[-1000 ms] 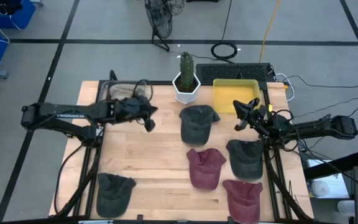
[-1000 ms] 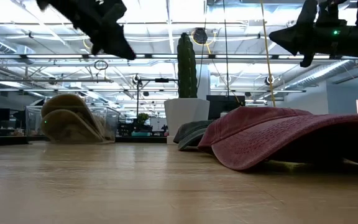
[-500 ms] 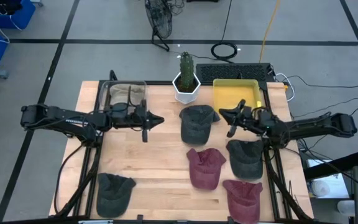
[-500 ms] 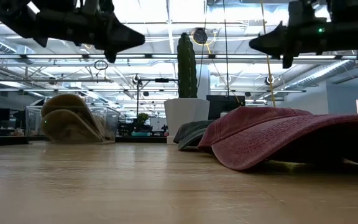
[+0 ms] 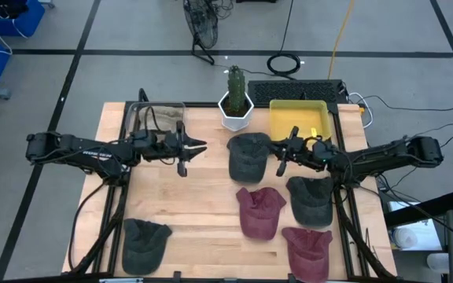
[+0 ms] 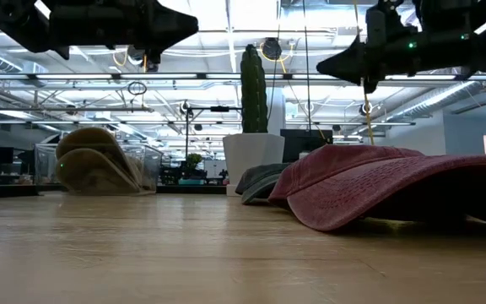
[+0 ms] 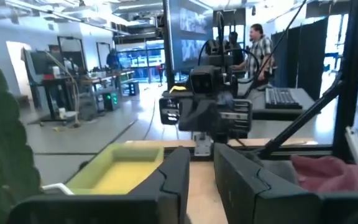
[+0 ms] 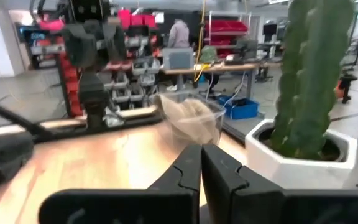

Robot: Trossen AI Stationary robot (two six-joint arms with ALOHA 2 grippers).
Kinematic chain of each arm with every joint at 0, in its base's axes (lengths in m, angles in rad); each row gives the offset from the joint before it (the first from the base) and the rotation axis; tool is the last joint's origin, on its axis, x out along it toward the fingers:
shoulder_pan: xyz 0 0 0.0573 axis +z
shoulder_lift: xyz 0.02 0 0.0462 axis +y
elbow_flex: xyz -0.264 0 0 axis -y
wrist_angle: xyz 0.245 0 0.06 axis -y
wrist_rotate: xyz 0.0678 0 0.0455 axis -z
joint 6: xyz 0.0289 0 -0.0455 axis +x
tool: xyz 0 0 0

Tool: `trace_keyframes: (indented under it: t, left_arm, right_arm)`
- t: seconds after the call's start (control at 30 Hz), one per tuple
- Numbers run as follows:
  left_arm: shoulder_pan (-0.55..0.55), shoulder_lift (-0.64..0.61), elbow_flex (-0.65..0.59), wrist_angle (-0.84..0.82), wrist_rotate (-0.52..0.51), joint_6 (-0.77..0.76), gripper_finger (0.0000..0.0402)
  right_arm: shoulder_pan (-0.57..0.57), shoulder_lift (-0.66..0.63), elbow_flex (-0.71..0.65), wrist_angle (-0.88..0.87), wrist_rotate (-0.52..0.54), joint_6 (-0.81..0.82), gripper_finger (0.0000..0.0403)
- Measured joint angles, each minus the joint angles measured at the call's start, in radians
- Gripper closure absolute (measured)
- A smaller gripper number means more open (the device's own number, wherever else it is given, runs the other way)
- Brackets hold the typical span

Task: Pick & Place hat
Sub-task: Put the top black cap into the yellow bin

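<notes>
Left gripper (image 5: 201,146) raised above bench (image 5: 203,212), jaws slightly apart, empty. Right gripper (image 5: 280,154) at three o'clock beside grey hat (image 5: 248,156), jaws together.

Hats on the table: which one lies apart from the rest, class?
The dark grey hat at the table's near-left corner; the other grey and maroon hats cluster on the right side.

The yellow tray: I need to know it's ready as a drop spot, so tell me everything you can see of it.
The yellow tray is a shallow rectangular bin that looks like plastic, with raised walls and a flat floor. It sits flat at the table's far edge, just right of the white cactus pot, beyond the dark cap. Its floor looks mostly bare. The right tool hovers nearby over the table, not touching it. The left wrist view shows the tray from the side, upright and undisturbed.
</notes>
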Motion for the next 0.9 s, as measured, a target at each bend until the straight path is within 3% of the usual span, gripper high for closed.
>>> trace_keyframes:
  t: [0.13, 0.33, 0.5, 0.63, 0.77, 0.9]
  left_arm:
    - [0.048, 0.002, 0.000, -0.002, 0.008, 0.021, 0.0333]
    - [0.122, 0.017, 0.000, -0.003, 0.131, -0.014, 0.0351]
    - [0.164, 0.028, 0.002, 0.049, 0.146, -0.010, 0.0372]
    - [0.192, 0.027, 0.021, 0.049, 0.208, -0.031, 0.0391]
    - [0.196, 0.027, 0.025, 0.046, 0.236, -0.026, 0.0396]
    - [0.195, 0.028, 0.025, 0.017, 0.237, -0.049, 0.0384]
  right_arm:
    - [0.016, 0.039, 0.000, -0.005, -0.017, -0.027, 0.0398]
    - [0.004, 0.059, 0.000, 0.075, -0.013, -0.110, 0.0398]
    - [-0.031, 0.063, 0.032, 0.140, -0.021, -0.127, 0.0398]
    - [-0.038, 0.063, 0.140, -0.036, -0.090, -0.100, 0.0399]
    - [-0.034, 0.082, 0.245, -0.264, -0.094, -0.055, 0.0399]
    - [-0.029, 0.109, 0.258, -0.291, -0.093, -0.007, 0.0399]
